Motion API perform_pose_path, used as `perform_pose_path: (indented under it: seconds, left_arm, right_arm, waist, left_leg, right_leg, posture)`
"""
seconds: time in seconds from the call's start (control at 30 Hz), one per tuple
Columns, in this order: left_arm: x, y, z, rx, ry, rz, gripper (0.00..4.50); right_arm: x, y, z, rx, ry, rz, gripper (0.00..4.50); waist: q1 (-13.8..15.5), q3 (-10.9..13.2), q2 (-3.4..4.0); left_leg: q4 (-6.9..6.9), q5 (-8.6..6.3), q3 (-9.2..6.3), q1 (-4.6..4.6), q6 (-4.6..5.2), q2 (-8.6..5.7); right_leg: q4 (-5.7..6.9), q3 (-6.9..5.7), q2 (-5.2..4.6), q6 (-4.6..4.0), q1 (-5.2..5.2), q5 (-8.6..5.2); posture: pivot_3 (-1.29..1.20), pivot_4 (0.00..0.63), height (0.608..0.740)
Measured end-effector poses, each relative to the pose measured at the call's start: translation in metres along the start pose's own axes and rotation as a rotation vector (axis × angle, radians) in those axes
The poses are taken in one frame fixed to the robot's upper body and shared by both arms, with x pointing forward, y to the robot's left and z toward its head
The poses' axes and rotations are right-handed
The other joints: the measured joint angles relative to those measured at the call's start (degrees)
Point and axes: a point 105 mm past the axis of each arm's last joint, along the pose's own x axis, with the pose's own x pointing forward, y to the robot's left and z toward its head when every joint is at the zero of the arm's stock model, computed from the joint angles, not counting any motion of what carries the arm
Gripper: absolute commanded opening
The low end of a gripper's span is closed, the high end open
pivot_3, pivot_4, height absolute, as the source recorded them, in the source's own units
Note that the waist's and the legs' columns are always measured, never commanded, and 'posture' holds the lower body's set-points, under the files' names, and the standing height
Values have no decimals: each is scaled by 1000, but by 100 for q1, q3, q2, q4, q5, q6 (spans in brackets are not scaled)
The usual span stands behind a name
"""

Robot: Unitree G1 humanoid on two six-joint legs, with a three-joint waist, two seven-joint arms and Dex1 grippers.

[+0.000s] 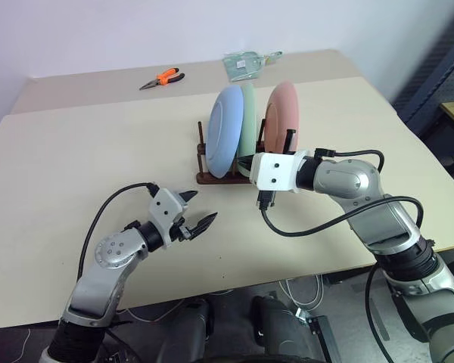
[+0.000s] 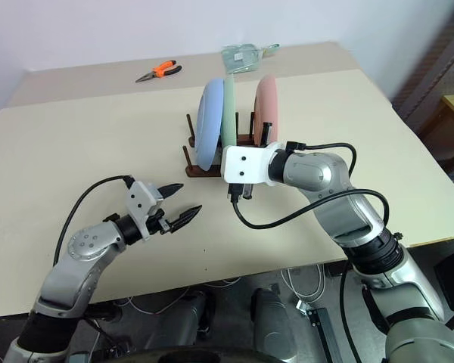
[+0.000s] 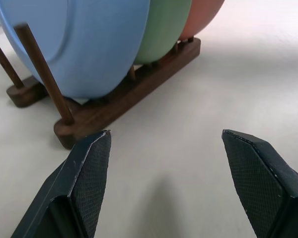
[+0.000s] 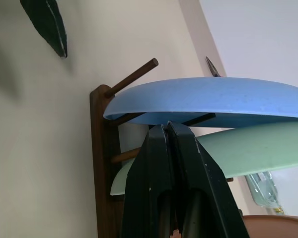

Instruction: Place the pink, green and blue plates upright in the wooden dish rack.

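**Three plates stand on edge in the wooden rack**

Three round, shallow, matte plates stand upright between the thin pegs of a small dark-brown wooden dish rack (image 1: 212,178) near the middle of a pale, smooth bench (image 1: 76,151). The light blue plate (image 1: 225,130) is at the left end of the row, the pale mint green plate (image 1: 249,119) just beside it, and the salmon pink plate (image 1: 281,113) at the right end, a little apart from the green one. The rack's two parallel base bars carry round wooden pegs, one standing bare at the blue plate's side.

The right gripper (image 4: 168,130) reaches in from the right in front of the rack, its white housing covering the lower rims of the green and pink plates; its black jaws are pressed together with nothing between them, tips close to the blue plate's edge, though whether they touch it is hard to make out. The left gripper (image 1: 199,212) hovers over bare bench, well short of the rack, its textured black jaws spread wide and empty.

At the far edge of the bench lie orange-handled pliers (image 1: 163,78) and a clear plastic dustpan (image 1: 244,63)
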Motion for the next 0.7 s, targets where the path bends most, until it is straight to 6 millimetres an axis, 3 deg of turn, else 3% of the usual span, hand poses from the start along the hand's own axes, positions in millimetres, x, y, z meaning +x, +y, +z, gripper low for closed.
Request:
perform_pose_path:
  seconds: [0.7]
  left_arm:
    - [-1,-2,-5,-17,12,8,3655]
  right_arm:
    - [25,-10,25,-57,-83,-56,60]
  waist:
    - [-6,0,0]
  left_leg:
    - [0,1,-1,1,-1,-2]
  right_leg:
    - [4,0,2,1,-1,1]
  posture:
    - [0,150,740]
